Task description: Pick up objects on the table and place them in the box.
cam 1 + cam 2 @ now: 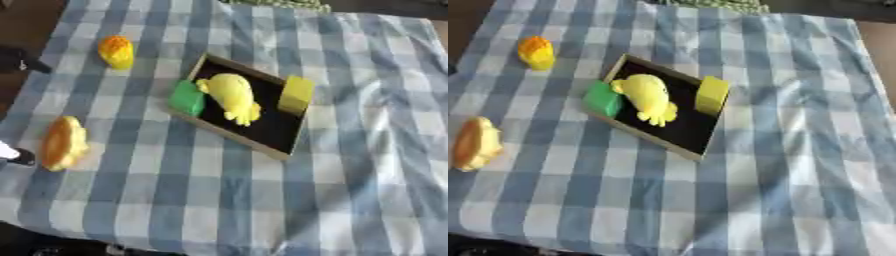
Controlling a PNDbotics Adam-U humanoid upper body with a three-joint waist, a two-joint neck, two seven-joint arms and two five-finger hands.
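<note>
The shallow box point(262, 146), wood-rimmed with a black floor, sits askew near the middle of the desk on a blue-and-white checked cloth point(367, 190). A pale yellow soft toy point(232, 96), roughly duck- or hand-shaped, lies inside it on the black floor. A green block point(186, 98) rests on the box's left rim, partly in and partly out, and a yellow block point(297, 94) stands at the right rim, again half over the edge as far as can be told. Two things lie on the cloth well apart from the box: a yellow-and-orange rounded toy point(116, 51) at the far left, and a flatter orange-and-yellow one point(64, 143) at the near left. Only dark fragments show at the left edge of the left eye view, probably part of the left hand point(21, 60), so whether its fingers are apart or together cannot be told; the right hand shows in neither view. The task looks partway through, between placements. The next move probably calls for a reach to one of the two left-side toys, the left arm being nearer, then a carry over the rim to the bare black floor at the near end of the box.
</note>
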